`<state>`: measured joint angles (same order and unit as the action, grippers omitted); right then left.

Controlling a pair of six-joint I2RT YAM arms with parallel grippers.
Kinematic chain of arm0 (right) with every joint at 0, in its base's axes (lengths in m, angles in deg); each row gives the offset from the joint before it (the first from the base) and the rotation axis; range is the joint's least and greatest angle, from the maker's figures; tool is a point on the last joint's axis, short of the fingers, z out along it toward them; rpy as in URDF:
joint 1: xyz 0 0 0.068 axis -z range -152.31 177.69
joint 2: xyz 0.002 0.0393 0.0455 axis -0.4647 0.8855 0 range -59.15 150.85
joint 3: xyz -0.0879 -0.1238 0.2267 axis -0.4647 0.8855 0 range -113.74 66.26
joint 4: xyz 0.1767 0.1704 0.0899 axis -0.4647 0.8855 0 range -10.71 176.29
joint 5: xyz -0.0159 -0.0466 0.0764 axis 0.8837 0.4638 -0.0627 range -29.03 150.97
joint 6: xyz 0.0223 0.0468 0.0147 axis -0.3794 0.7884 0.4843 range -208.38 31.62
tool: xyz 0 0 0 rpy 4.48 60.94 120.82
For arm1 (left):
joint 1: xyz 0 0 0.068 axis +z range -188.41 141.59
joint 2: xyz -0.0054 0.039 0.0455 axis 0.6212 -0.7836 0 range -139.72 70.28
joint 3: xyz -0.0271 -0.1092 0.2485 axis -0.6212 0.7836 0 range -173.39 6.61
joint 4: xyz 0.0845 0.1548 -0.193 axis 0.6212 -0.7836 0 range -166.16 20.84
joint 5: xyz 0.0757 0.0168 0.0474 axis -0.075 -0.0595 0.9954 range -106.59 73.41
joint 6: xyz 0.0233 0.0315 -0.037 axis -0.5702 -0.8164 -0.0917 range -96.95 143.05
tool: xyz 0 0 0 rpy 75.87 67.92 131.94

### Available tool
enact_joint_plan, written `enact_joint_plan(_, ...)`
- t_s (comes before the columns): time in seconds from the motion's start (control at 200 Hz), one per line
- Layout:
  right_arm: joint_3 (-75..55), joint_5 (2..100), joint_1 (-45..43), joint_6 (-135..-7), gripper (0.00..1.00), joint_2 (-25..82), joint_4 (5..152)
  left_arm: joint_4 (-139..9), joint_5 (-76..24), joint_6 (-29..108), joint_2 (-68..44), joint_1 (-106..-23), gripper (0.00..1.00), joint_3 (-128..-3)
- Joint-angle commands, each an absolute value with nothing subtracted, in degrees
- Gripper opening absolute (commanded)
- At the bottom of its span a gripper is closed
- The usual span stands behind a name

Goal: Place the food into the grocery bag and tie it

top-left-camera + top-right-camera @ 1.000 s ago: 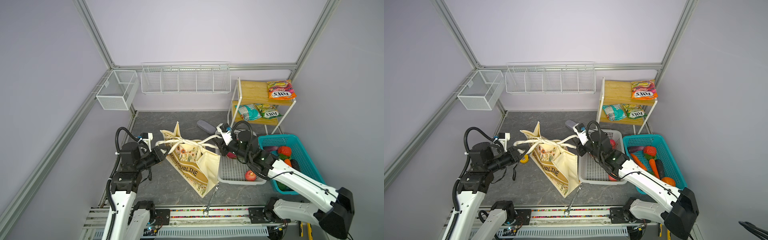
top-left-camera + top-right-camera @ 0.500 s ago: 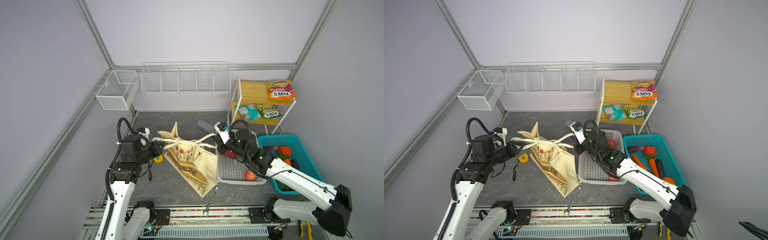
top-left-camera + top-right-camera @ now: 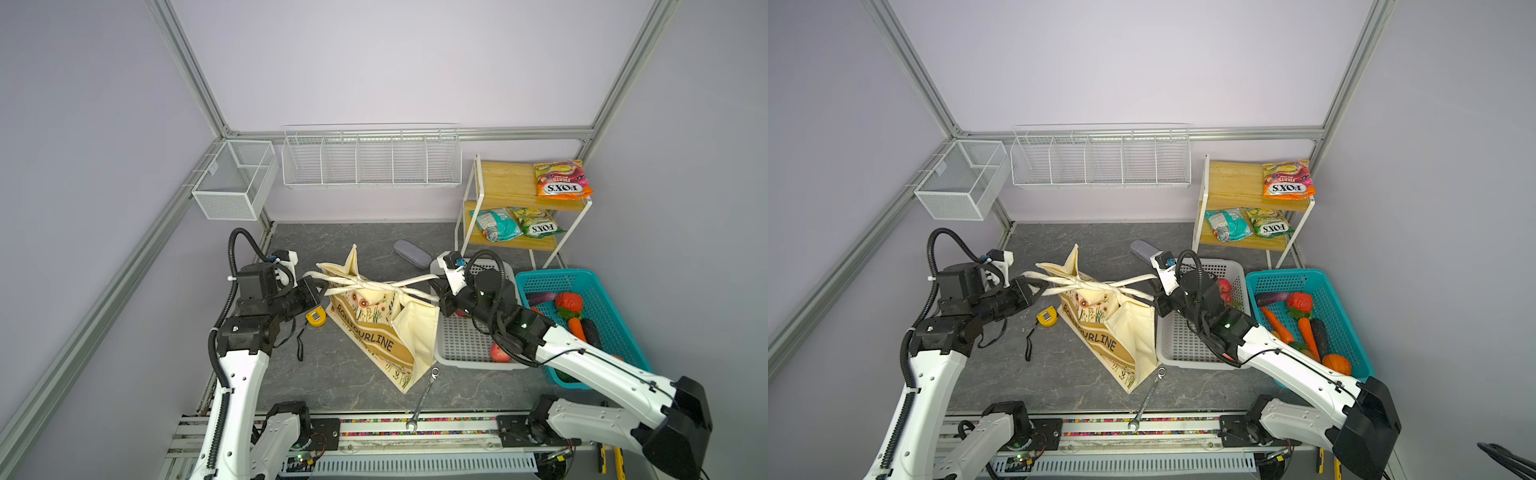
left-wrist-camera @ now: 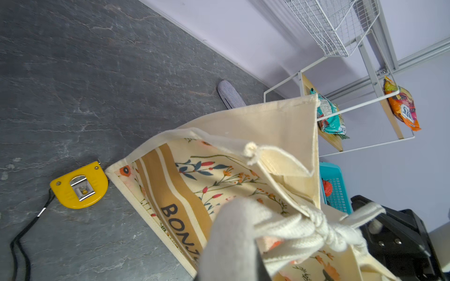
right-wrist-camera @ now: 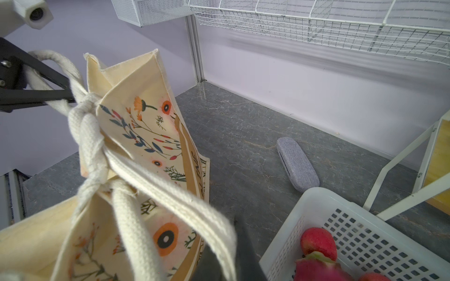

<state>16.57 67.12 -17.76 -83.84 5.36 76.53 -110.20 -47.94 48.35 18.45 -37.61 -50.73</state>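
In both top views the grocery bag point(image 3: 374, 328) stands mid-surface between the arms. Its handles point(image 3: 409, 281) run taut sideways from the left gripper point(image 3: 321, 291) to the right gripper point(image 3: 435, 293), both clamped on them. An orange packet point(image 3: 563, 180) reads "FOX'S".

Left wrist view: the knot point(image 4: 326, 228) lies close ahead, and "BONJ" is readable.

Right wrist view: the knot point(image 5: 90, 136) is close here too, on the left.

The bag point(image 3: 376, 328) is cream with orange-and-blue floral print and a brown lettered band; its handles point(image 3: 340, 280) are white. Yellow tape measure point(image 3: 316, 318), teal basket point(image 3: 557, 275), perforated grey basket point(image 3: 461, 340), dark grey veined surface point(image 3: 332, 374).
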Motion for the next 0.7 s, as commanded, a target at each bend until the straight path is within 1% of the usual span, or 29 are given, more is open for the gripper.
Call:
enact_joint_plan(0.0,17.62,74.21,-13.44,-83.26,0.07,2.65,79.49,-111.49,-39.14,45.87,17.74,-33.33,0.0,-51.04)
enact_joint_plan(0.125,16.66,68.23,-14.43,-84.82,0.07,3.87,78.24,-108.51,-44.32,47.2,19.08,-33.36,0.0,-48.79)
enact_joint_plan(0.345,13.73,63.5,-16.76,-86.64,0.14,5.86,77.65,-107.69,-48.99,47.8,21.84,-33.63,0.0,-47.45)
enact_joint_plan(0.495,13.12,62.02,-17.41,-86.65,0.18,6.32,77.37,-107.86,-51.31,48.78,22.95,-34.07,0.08,-47.86)
enact_joint_plan(0.595,12.55,61.29,-17.83,-86.8,0.23,6.48,77.54,-108.35,-52.94,49.05,22.73,-34.7,0.2,-48.36)
enact_joint_plan(0.695,11.99,60.97,-18.27,-87.2,0.32,6.44,78.04,-109.1,-53.39,49.32,22.89,-36.17,0.32,-49.08)
